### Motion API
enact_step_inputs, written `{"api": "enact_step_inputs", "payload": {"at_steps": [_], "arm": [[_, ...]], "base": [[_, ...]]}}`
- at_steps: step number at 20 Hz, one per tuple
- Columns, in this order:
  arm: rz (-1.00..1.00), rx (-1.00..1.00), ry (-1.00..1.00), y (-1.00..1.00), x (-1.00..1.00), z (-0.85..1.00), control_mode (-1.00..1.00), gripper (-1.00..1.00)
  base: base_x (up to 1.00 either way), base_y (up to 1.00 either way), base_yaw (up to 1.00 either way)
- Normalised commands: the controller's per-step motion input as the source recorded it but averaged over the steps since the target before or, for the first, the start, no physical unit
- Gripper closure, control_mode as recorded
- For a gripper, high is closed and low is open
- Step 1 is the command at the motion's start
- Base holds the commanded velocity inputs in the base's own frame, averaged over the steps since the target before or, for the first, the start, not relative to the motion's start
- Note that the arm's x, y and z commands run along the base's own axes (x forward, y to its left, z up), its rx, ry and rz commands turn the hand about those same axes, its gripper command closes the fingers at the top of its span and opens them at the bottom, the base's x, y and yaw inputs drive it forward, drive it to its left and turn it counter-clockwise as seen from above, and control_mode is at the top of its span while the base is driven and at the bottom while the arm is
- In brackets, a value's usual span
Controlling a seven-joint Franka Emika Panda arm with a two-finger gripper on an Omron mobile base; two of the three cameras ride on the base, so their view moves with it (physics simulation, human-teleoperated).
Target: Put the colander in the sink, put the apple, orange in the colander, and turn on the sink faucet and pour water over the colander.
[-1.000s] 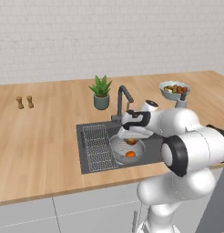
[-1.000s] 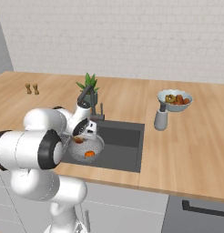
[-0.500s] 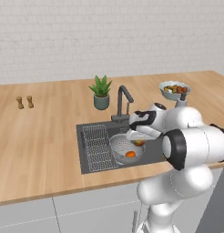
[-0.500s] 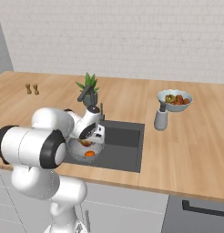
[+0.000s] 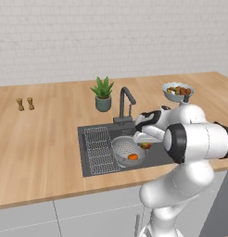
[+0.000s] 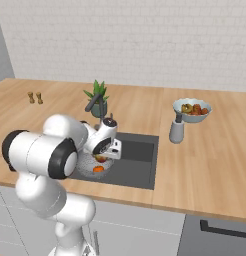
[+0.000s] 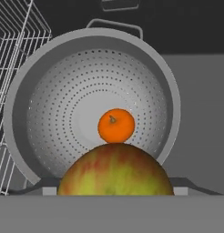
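Note:
The silvery perforated colander (image 7: 54, 91) sits in the dark sink (image 5: 157, 156), beside the wire drain rack (image 5: 99, 148). The orange (image 7: 116, 125) lies at its bottom. My gripper (image 5: 142, 140) hangs low over the colander's right rim, shut on the red and yellow-green apple (image 7: 114, 170), which sits between the fingertips in the hand view. From the right base the apple (image 6: 100, 159) shows just above the orange (image 6: 98, 169) under the hand. The dark gooseneck faucet (image 5: 125, 99) stands behind the basin with no water running.
A potted plant (image 5: 103, 92) stands behind the faucet. A pale bowl of mixed fruit (image 5: 178, 90) and a grey jar (image 6: 176, 131) are on the counter to the right. Two small shakers (image 5: 24, 103) stand far left.
My gripper has come down and a little to the right with the apple, from above the colander to just over its right rim. The orange and colander stay put.

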Motion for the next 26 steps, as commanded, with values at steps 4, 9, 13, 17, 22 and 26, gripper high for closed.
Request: {"api": "enact_step_inputs", "payload": {"at_steps": [4,9,13,17,22,26], "arm": [[0.00,0.00,0.00,-0.06,0.16,-0.15,-1.00,1.00],[0.00,0.00,0.00,-0.01,0.12,-0.13,-1.00,1.00],[0.00,0.00,0.00,0.00,0.07,-0.18,-1.00,1.00],[0.00,0.00,0.00,0.00,0.04,-0.24,-1.00,1.00],[0.00,0.00,0.00,0.00,0.01,-0.23,-1.00,1.00],[0.00,0.00,0.00,0.00,0.05,-0.16,-1.00,1.00]], "base": [[0.00,0.00,0.00],[0.00,0.00,0.00],[0.00,0.00,0.00],[0.00,0.00,0.00],[0.00,0.00,0.00],[0.00,0.00,0.00]]}}
